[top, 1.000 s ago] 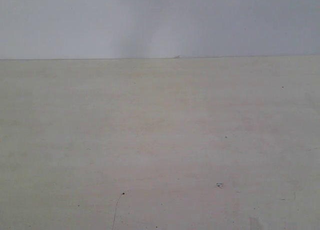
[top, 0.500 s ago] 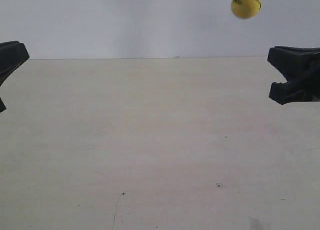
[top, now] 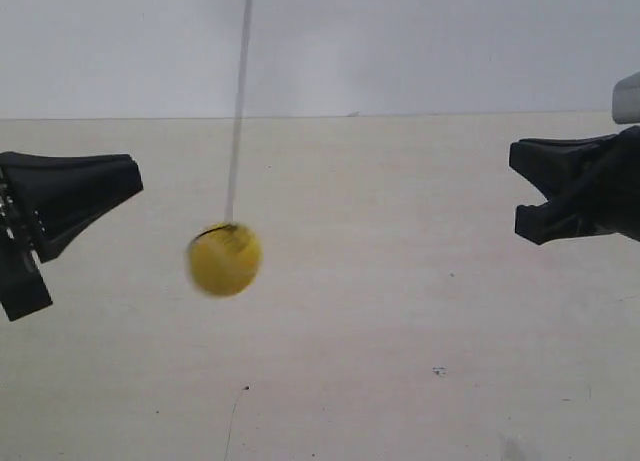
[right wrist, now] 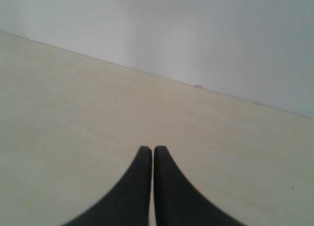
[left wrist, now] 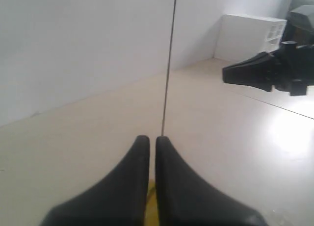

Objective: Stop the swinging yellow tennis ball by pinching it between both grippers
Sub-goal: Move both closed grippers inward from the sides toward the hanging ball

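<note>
The yellow tennis ball (top: pixel 225 259) hangs blurred on a thin string (top: pixel 238 101) above the pale table, left of centre in the exterior view. My left gripper (top: pixel 132 177) points at it from the exterior view's left, a short gap away, jaws shut. In the left wrist view the string (left wrist: pixel 169 64) runs just past my left gripper (left wrist: pixel 148 138), and a sliver of the ball (left wrist: pixel 150 206) shows below the jaws. My right gripper (top: pixel 516 189) stands far off at the exterior view's right, also seen as a black cone (left wrist: pixel 226 75). Its jaws (right wrist: pixel 148 148) are shut on nothing.
A pale wooden table (top: pixel 400 361) meets a white wall (top: pixel 450 41) at the back. A white shelf unit (left wrist: pixel 250 37) stands in the far corner in the left wrist view.
A second ago neither ball nor grippers were in view. Since then the ball has swung down from the upper right to the lower left, and both grippers have moved inward.
</note>
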Available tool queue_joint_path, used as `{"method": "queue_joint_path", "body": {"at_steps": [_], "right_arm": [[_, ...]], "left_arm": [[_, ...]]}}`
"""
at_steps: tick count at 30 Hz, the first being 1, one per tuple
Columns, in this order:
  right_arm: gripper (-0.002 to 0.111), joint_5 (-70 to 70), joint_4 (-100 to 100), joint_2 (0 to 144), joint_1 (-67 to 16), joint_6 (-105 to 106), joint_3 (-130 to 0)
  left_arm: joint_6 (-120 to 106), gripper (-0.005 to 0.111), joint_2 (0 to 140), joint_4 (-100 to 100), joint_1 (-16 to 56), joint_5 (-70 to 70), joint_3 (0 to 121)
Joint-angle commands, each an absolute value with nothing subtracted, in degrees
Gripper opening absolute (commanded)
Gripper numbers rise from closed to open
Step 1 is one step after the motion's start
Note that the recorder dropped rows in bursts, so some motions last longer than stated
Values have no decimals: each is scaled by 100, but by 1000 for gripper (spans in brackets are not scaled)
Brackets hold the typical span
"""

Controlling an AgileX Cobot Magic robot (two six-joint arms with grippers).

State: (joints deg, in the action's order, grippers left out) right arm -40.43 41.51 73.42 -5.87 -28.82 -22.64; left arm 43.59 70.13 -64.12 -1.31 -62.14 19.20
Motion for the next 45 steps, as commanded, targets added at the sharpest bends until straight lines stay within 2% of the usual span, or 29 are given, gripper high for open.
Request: {"method": "queue_joint_path", "body": {"at_steps": [1,14,19,28,45], "right_arm": [[0,-4237,4194,7490,-583,-2880,-2292],[0,-4495,4194,7550,-583,-2833,-2292],[0,-4448,4271,7555,-583,-1995,-2292],[0,-4437,4493,7601,-583,-1958,-2317],[0,-5019,5393,9288,-583,-2129,-2856]], "left_arm": [[4372,5,7533,-6539,-142,-6618,1943],[4087,5,7874,-6528,-142,-6885,1943],[3953,5,7874,-6493,-142,-6295,2097],[3943,5,7874,-6510,-142,-5689,2437],[3676,5,8670,-6706,-142,-5974,2437]]}}
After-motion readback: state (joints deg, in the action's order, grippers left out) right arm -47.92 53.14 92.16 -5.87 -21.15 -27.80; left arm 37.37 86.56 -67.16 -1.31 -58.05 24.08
